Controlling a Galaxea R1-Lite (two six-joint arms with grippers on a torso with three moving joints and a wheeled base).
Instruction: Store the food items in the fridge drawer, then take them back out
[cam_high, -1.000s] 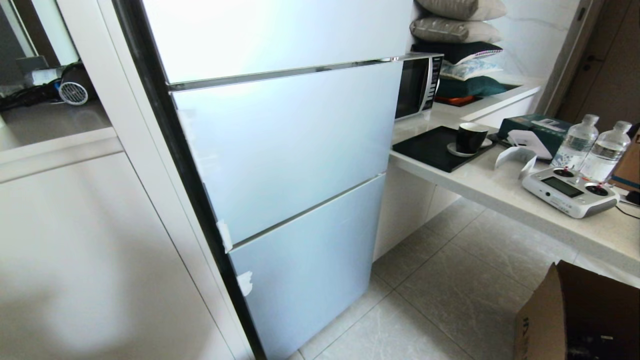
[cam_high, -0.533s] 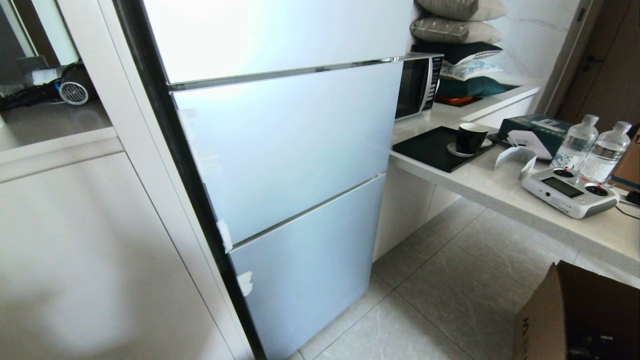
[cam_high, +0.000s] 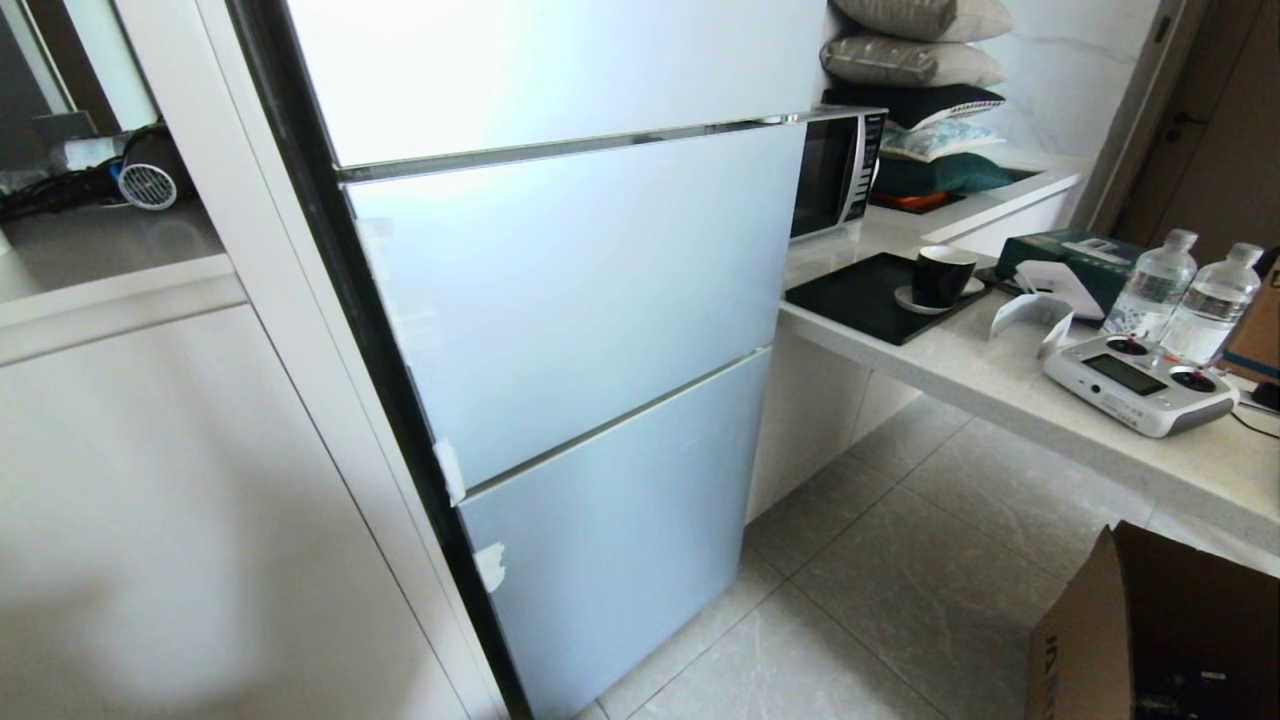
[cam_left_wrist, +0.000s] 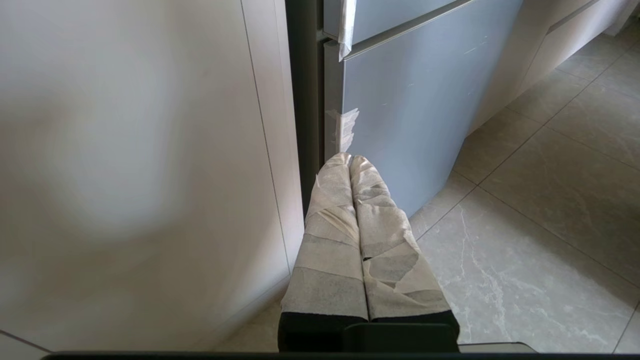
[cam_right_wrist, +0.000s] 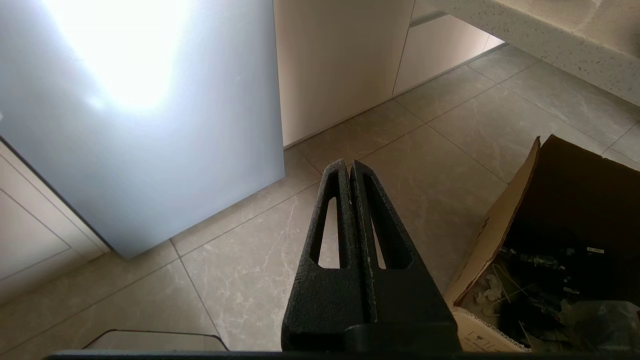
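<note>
The fridge (cam_high: 580, 300) stands shut, its pale blue-grey door panels flush; white tape scraps (cam_high: 489, 565) cling to its dark left edge. The fridge drawer and the food items are hidden. Neither arm shows in the head view. My left gripper (cam_left_wrist: 349, 159), wrapped in pale tape, is shut and empty, low near the fridge's lower left corner (cam_left_wrist: 340, 130). My right gripper (cam_right_wrist: 347, 166), black with slotted fingers, is shut and empty above the floor tiles, in front of the lower door panel (cam_right_wrist: 150, 125).
A counter (cam_high: 1000, 370) runs along the right with a microwave (cam_high: 835, 170), black tray, mug (cam_high: 940, 275), two water bottles and a white remote controller (cam_high: 1140, 380). An open cardboard box (cam_high: 1160, 630) stands on the floor at right. White cabinets stand left of the fridge.
</note>
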